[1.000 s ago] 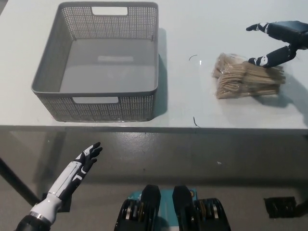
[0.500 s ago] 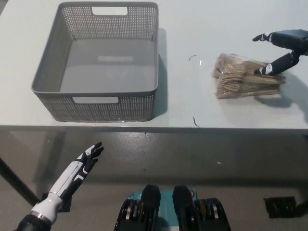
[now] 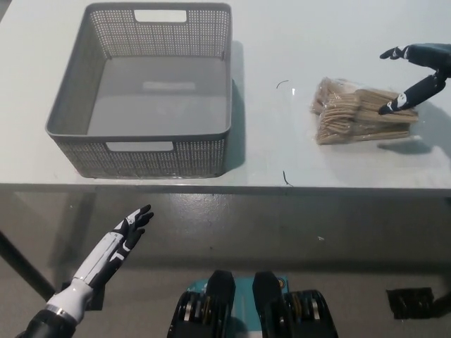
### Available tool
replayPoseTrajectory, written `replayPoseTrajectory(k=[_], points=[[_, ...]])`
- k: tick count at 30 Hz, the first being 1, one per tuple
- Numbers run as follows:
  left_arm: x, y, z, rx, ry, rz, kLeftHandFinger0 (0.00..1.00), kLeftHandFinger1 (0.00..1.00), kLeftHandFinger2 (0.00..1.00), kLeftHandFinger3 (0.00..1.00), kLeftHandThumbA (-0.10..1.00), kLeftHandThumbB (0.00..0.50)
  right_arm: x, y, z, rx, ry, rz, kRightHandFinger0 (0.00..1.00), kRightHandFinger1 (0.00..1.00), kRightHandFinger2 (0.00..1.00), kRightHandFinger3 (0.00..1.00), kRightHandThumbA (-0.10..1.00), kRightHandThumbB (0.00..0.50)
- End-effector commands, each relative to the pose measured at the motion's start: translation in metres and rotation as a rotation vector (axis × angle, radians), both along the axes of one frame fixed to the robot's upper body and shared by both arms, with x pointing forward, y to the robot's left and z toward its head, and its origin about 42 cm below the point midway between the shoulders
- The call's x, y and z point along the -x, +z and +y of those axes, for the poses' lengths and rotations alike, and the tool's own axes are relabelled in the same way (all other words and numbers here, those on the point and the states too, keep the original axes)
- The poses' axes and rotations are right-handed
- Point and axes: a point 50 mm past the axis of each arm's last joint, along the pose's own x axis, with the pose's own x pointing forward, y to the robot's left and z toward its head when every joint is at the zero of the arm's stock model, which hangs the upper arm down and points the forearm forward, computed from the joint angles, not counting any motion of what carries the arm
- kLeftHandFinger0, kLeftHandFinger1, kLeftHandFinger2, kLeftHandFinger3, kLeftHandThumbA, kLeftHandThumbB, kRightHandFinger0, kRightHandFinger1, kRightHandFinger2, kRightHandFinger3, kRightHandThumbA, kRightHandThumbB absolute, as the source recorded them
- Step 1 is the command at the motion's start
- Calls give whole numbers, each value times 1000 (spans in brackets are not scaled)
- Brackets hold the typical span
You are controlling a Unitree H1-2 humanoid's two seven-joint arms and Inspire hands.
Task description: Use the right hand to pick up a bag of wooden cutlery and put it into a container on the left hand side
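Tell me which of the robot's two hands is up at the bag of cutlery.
The black right hand, open at the far right end of the bag of wooden cutlery. The white left hand hangs open below the table edge, near the basket.

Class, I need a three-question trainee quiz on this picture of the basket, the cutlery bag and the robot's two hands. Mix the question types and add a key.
1. True or false: the bag of wooden cutlery already lies inside the grey basket.
2. Which hand is nearest the bag? A) the white left hand B) the black right hand
3. Fill in: the left hand hangs below the table's front edge, ______ of the basket in the picture.

Key
1. False; the bag lies on the white table, to the right of the basket.
2. B
3. below
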Motion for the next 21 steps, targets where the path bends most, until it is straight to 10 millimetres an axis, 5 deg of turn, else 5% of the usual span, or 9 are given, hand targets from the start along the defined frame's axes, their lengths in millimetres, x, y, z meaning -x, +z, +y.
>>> replayPoseTrajectory(k=[1, 21], points=[[-7, 21, 3, -16, -26, -87, 1000, 1000, 1000, 1000, 1000, 398, -6, 45, 3, -18, 29, -99, 1000, 1000, 1000, 1000, 949, 500], [-11, 22, 2, -23, -35, -98, 1000, 1000, 1000, 1000, 1000, 393, -29, 20, 10, 3, -26, 4, 1000, 1000, 1000, 1000, 804, 500]])
